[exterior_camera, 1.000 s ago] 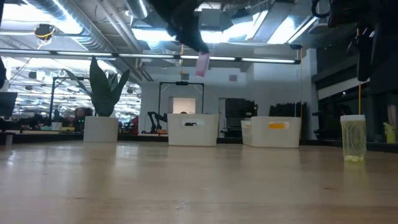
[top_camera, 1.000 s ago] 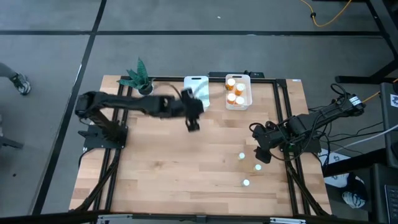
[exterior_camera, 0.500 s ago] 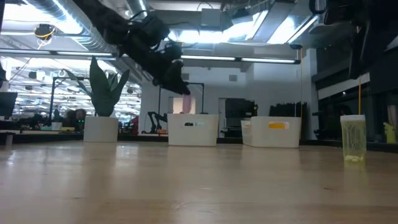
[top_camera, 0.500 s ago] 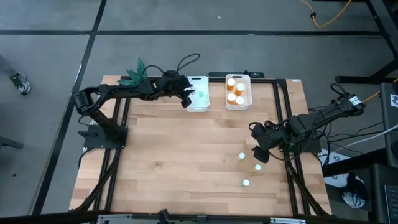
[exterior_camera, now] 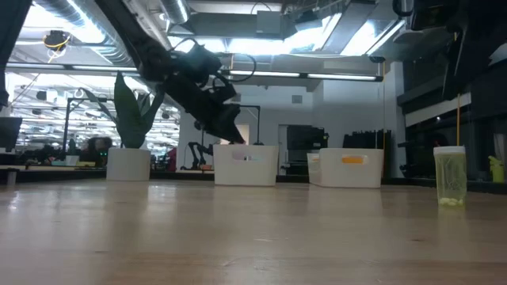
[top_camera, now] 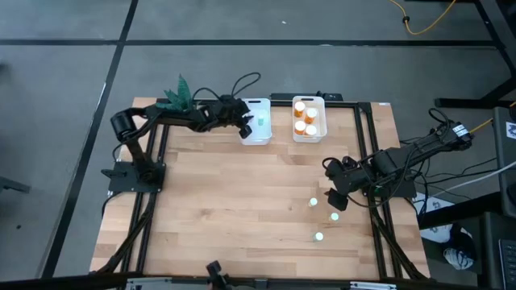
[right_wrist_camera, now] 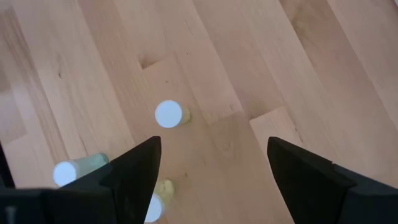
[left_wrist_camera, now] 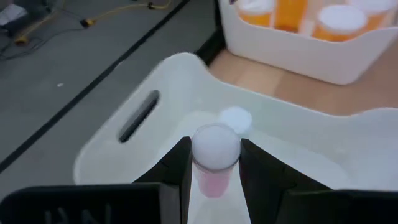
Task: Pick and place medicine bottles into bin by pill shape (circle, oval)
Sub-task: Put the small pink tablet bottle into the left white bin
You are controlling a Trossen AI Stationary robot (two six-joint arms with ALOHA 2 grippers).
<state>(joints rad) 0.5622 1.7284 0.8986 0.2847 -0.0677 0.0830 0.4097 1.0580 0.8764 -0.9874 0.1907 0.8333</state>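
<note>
Left wrist view gives you the clearest look — your left gripper [left_wrist_camera: 214, 165] is clamped on a white-capped pinkish bottle [left_wrist_camera: 215, 160], held over the white bin [left_wrist_camera: 134, 146], where another bottle [left_wrist_camera: 236, 118] already lies. Your right gripper [right_wrist_camera: 211, 165] waits with fingers spread above three pale bottles [right_wrist_camera: 169, 114] on the table [right_wrist_camera: 261, 68].

Wooden table [top_camera: 242, 209]: light butcher-block planks, set in a black frame. Potted green plant [top_camera: 179, 98] at the far left corner of the table; in the low view it shows as broad leaves in a white pot [exterior_camera: 128, 163]. Grey floor [top_camera: 64, 72] around the table, crossed by dark lines. Yellow cable [top_camera: 427, 20] lies on the floor beyond the far right corner. Black cables [top_camera: 472, 181] bunch at the right edge.
</note>
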